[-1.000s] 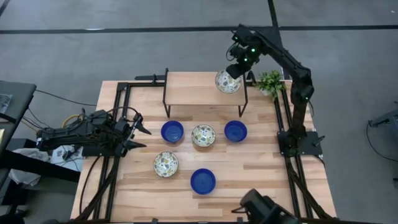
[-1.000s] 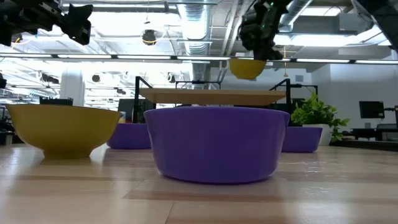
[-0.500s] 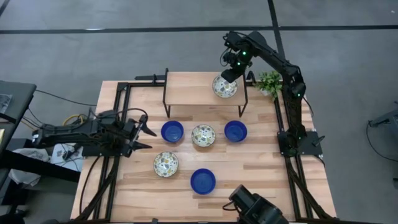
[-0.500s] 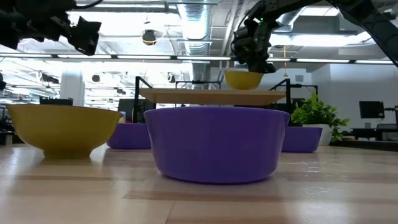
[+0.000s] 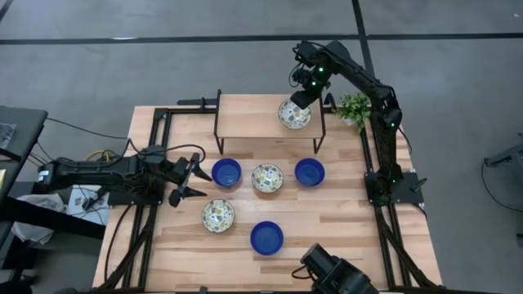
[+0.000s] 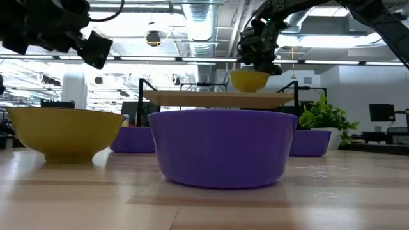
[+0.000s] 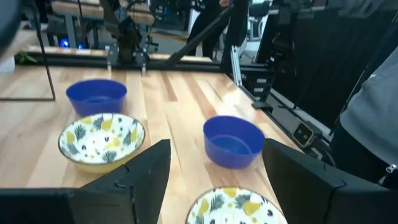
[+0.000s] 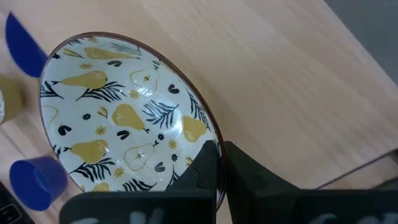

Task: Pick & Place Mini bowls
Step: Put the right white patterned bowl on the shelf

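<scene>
My right gripper [image 5: 304, 98] is shut on a patterned mini bowl [image 5: 295, 114] over the right end of the raised wooden shelf [image 5: 253, 118]. In the low view the bowl [image 6: 249, 80] has its base at the shelf's top board [image 6: 211, 99]. Five more mini bowls rest on the table: blue [image 5: 226, 172], patterned [image 5: 267, 177], blue [image 5: 310, 171], patterned [image 5: 218, 215] and blue [image 5: 267, 237]. My left gripper [image 5: 193, 180] hovers open above the table's left side, pointing level toward the bowls, with nothing between its fingers [image 7: 143, 177]. My right gripper pinches the patterned bowl's rim [image 8: 214, 148] on its far right side, one finger inside the bowl and one outside. The fingers come steeply from above, slanting in from the far right. The bowl sits mouth up, its base down at the shelf's top board.
A small green plant [image 5: 355, 107] stands at the far right corner beside the shelf. The shelf's black legs [image 5: 219, 131] rise from the table's far half. Bare wood lies on the shelf's left part and along the near edge.
My right gripper has come down with the patterned bowl, bringing it from above the shelf to the shelf's top, then has kept still. My left gripper has moved toward the table's right, nearer the left blue bowl, staying open.
</scene>
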